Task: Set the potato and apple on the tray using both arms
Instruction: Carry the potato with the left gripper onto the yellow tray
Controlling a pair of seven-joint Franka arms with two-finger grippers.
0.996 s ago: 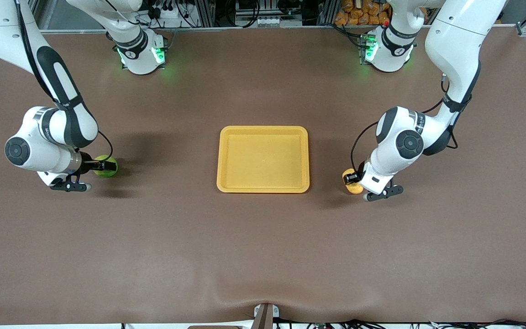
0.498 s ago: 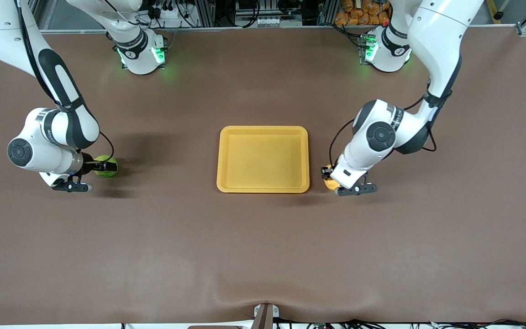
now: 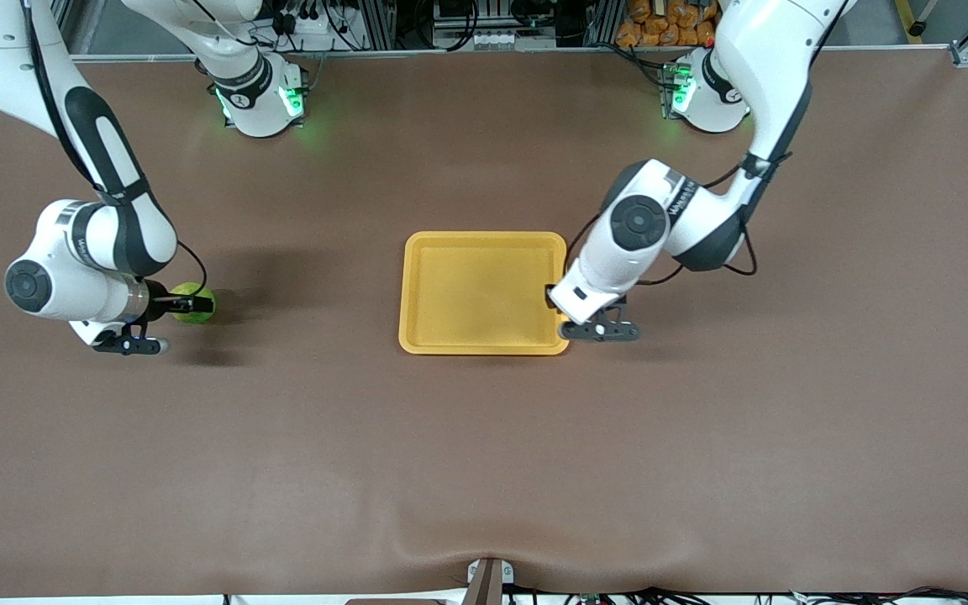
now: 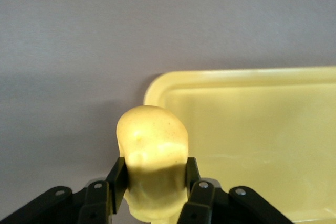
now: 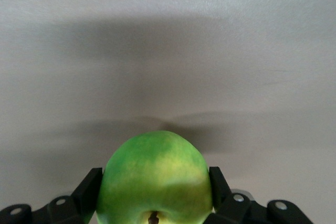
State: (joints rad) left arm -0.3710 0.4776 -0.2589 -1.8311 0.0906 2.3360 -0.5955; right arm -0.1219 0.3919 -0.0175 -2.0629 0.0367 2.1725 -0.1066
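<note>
The yellow-orange tray [image 3: 484, 346] lies mid-table. My left gripper [image 3: 558, 304] hangs over the tray's rim at the left arm's end, and the wrist hides the potato in the front view. In the left wrist view the gripper [image 4: 154, 177] is shut on the lumpy yellow potato [image 4: 152, 135], with the tray's [image 4: 236, 74] corner just past it. At the right arm's end of the table my right gripper [image 3: 184, 305] is shut on the green apple [image 3: 195, 303]. The right wrist view shows the fingers [image 5: 90, 184] pressing the apple's [image 5: 155, 166] sides. I cannot tell whether it is lifted.
A brown cloth [image 3: 484, 470] covers the table, with a raised wrinkle at its near edge [image 3: 484, 550]. Both green-lit arm bases [image 3: 257, 97] [image 3: 707, 92] stand along the edge farthest from the front camera, with cables and boxes past them.
My left arm has carried the potato from the table near the left arm's end to the tray's rim. My right arm has stayed at the apple, shifting only slightly.
</note>
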